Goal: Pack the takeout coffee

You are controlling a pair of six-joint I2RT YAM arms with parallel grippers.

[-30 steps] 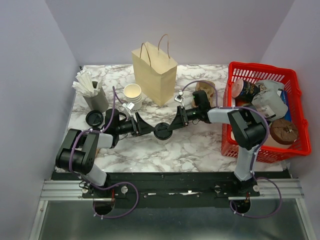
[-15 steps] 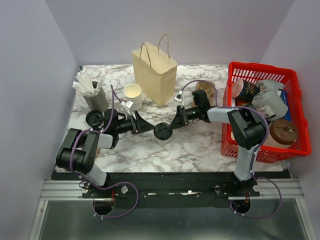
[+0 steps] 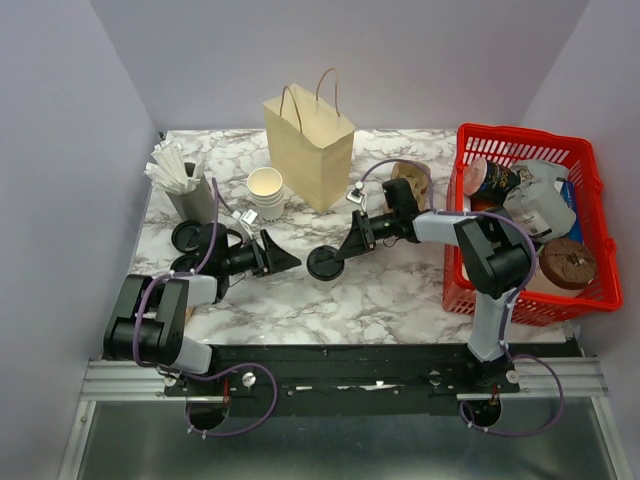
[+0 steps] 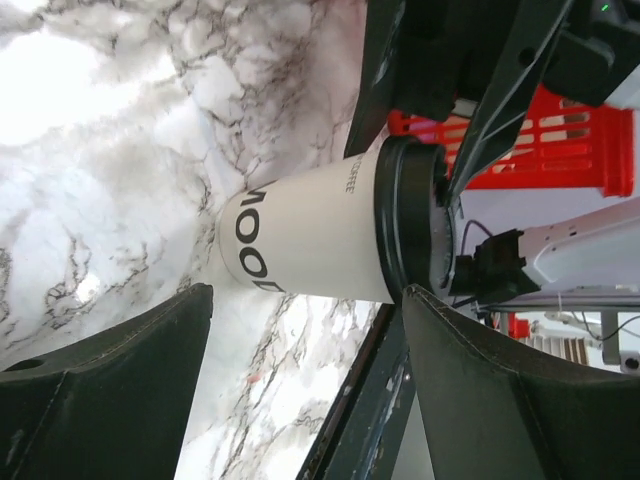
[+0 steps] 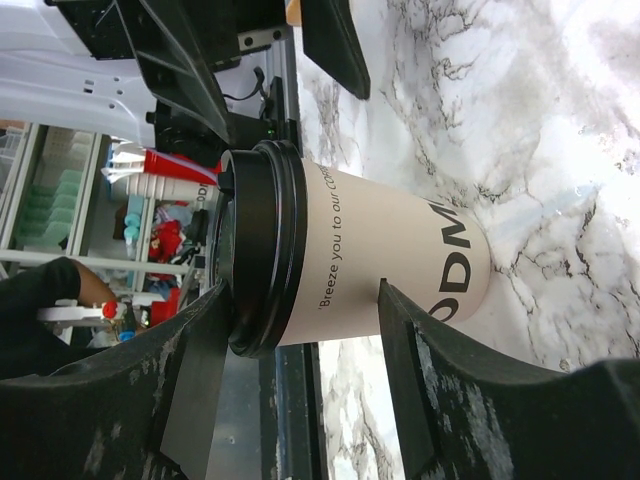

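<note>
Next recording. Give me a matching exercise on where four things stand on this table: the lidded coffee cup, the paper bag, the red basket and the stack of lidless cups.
Things:
1. small white paper cup with a black plastic lid
2. tan paper bag with twine handles
3. red plastic basket
4. stack of lidless white paper cups

Places:
A. at the right edge of the marble table, full of items
B. near the table's middle
C. upright at the table's back, handles up
D. just left of the bag

Pairs: 1-B, 2-C, 3-A, 4-D
</note>
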